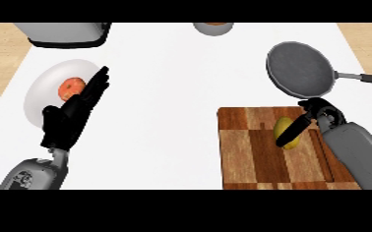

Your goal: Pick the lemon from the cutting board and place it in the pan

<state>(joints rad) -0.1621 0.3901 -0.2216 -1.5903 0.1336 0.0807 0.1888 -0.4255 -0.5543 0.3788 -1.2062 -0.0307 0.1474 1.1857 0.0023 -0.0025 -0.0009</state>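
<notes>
At the far left corner of the white counter (181, 88) stands a grey appliance (64, 33), cut off by the upper limit of the view. Nearer, on the left, a white plate (51, 86) carries an orange-red fruit (71, 88). The left hand (73, 110) shows over the plate's right edge, fingers straight and pointing away from the robot, holding nothing, with its grey forearm entering from the lower left. At the far middle, a grey bowl (213, 28) with something orange-brown inside is partly cropped. To the right, a dark grey pan (299, 70) lies on the counter just beyond the board, its handle running toward the right edge; its inside holds nothing. The wooden cutting board (254, 152) occupies the near right. The lemon (287, 132) sits on the board's far right part, well short of the pan. The right hand (314, 115) is over the lemon, still open, a straight dark finger reaching across it from the right side so that part of the fruit is hidden; whether the lemon is lifted off the board cannot be told.
</notes>
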